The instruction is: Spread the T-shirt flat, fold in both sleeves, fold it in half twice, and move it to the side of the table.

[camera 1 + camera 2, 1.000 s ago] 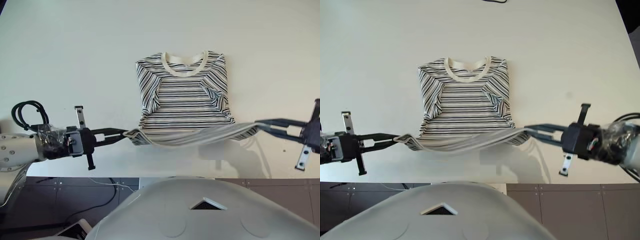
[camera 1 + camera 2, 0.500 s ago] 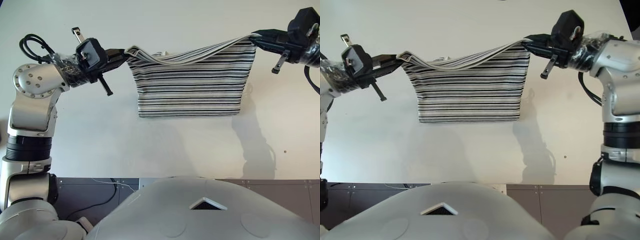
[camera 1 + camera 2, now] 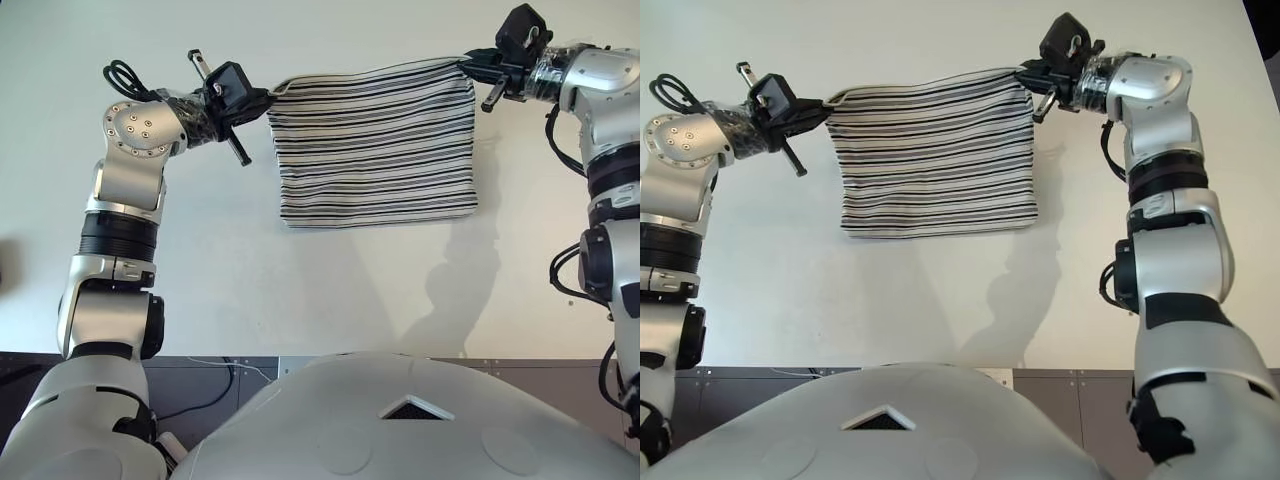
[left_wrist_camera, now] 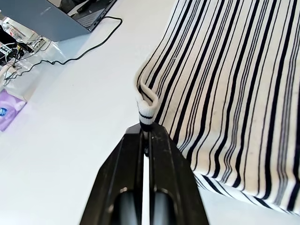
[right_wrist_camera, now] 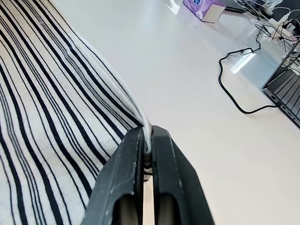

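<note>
T-shirt [image 3: 375,145]: striped and folded over into a rough square, lying on the far part of the table [image 3: 300,300]; its far edge is pulled straight between the two grippers.
left gripper [image 3: 264,97]: jaws pressed together on the far-left corner, pinching the rolled hem [image 4: 146,101].
right gripper [image 3: 469,63]: jaws likewise closed tight on the far-right corner, with the edge of the cloth running straight into them.
height: the held edge is lifted clear of the table.
weight: light, I'd say; two thin pinches look like enough to carry it.
stiffness: none to speak of; it's soft knit that will droop and bunch wherever it isn't held or lying flat.
slip: the table looks smooth, so the cloth should drag easily, though the stacked layers could slide over one another.
fragility: nothing to break; the risk is a crooked fold or a dropped layer.
where to hold: at the corners, as now, catching every layer in the pinch, with both sides kept level and lightly taut.
</note>
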Motion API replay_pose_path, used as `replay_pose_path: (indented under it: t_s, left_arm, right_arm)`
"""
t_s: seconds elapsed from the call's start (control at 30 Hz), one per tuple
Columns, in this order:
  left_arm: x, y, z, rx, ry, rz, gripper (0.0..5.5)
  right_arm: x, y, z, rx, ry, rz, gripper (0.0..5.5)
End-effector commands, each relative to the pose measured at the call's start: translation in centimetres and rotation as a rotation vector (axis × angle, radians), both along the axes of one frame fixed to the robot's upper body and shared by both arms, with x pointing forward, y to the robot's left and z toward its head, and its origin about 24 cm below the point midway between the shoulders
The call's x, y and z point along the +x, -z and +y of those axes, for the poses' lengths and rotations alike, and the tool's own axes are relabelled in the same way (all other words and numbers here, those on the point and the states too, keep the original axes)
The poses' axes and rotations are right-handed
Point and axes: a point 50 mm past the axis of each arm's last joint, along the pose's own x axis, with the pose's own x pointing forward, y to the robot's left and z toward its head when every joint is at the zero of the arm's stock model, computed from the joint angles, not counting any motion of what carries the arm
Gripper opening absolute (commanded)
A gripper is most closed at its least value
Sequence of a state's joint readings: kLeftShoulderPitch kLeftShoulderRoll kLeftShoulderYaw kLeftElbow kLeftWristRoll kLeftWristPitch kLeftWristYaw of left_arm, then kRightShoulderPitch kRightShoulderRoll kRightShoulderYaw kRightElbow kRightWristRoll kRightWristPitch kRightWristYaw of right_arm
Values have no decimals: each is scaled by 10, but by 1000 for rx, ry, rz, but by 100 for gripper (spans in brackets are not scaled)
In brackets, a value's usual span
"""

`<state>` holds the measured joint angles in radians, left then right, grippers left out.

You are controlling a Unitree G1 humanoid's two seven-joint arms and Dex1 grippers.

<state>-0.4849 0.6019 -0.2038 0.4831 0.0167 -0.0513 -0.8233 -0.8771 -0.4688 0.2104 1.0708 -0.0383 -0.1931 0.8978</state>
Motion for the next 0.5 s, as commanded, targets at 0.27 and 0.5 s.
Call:
replay_pose_path:
  t_s: [0.27,0.5]
  left_arm:
    - [11,54,-21,26,-88,136,10]
    - [15,62,-16,13,-199,101,10]
  right_arm:
    - [0,37,10,-64,191,-17,59]
    - [4,34,8,-19,286,-97,186]
